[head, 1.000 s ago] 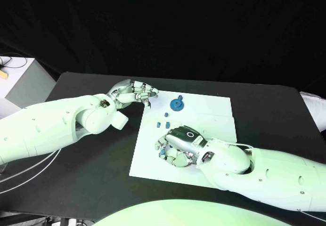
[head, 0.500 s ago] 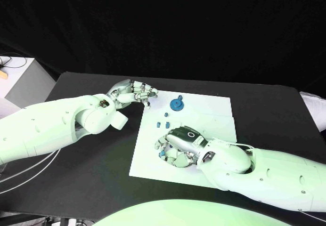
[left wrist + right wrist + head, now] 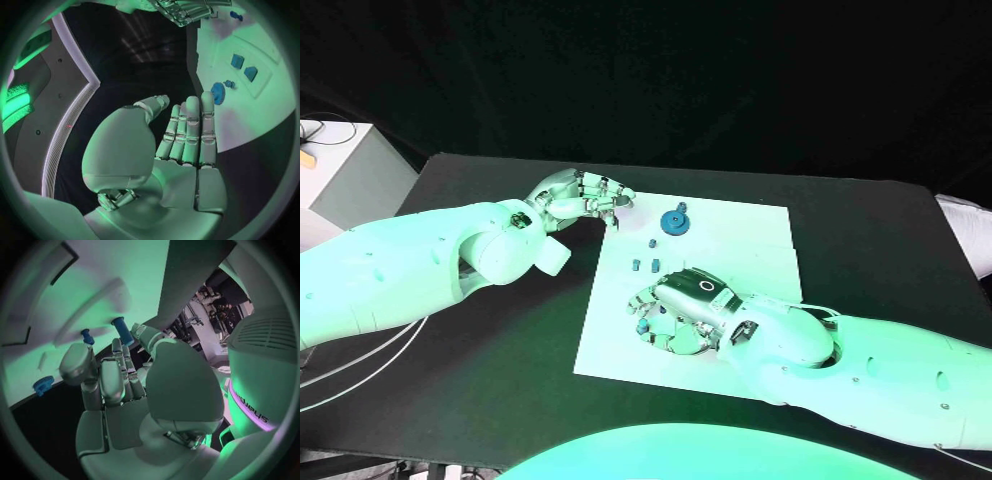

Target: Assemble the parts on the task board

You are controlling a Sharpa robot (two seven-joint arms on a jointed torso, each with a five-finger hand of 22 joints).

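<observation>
The white task board (image 3: pixel 740 250) lies in the middle of the black table. A blue gear (image 3: pixel 675 221) stands near its far left corner, and small blue pieces (image 3: pixel 646 264) lie just nearer. My right hand (image 3: pixel 681 312) hovers low over the board's near left part with nothing in its palm. In the right wrist view its fingertips (image 3: pixel 117 346) reach close to an upright blue peg (image 3: pixel 122 330) and a shorter blue piece (image 3: pixel 87 336); contact is unclear. My left hand (image 3: pixel 583 198) stays beside the board's far left corner, fingers (image 3: pixel 190 130) straight and together, holding nothing.
The blue toothed gear (image 3: pixel 43 385) sits on the board's far part, away from my right hand. A pale grey box (image 3: pixel 343 165) stands off the table's far left. Black tabletop (image 3: pixel 516 330) stretches left of the board.
</observation>
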